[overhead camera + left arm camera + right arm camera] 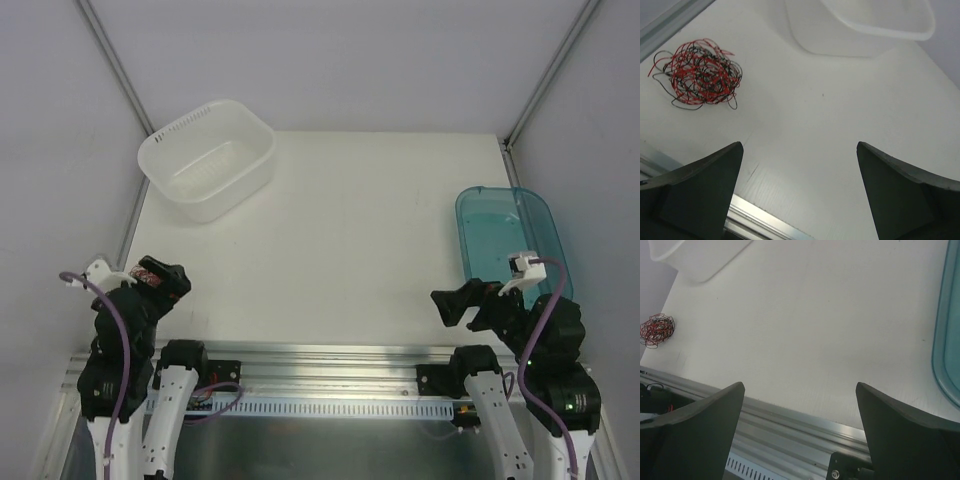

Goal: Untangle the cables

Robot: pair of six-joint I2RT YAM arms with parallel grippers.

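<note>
The white desk (350,230) fills most of the top view, walled by pale panels on both sides and at the back. A metal rail (330,355) runs along its lower edge.

The left arm (130,330) sits at the lower left of that view and the right arm (540,350) at the lower right, each trailing a purple hose (115,330). Both are held high over the near edge of the desk. The left jaws stand wide apart and hold nothing; in the left wrist view their two dark tips frame bare desk at the bottom of the frame. The right jaws are likewise spread wide and hold nothing, with bare desk and the rail showing between them in the right wrist view.

A clear blue tub (510,240) lies along the right edge of the desk, just above the right arm. A white slotted basket (207,158) sits in the upper left corner of the desk, tilted at an angle to its edges.

The cables (700,74) lie on the desk as one loose, tangled ball of thin red and black wires. They sit at the upper left of the left wrist view, well apart from the basket. In the right wrist view the ball (656,330) is small, at the far left edge. The left arm hides most of it from the top view.
</note>
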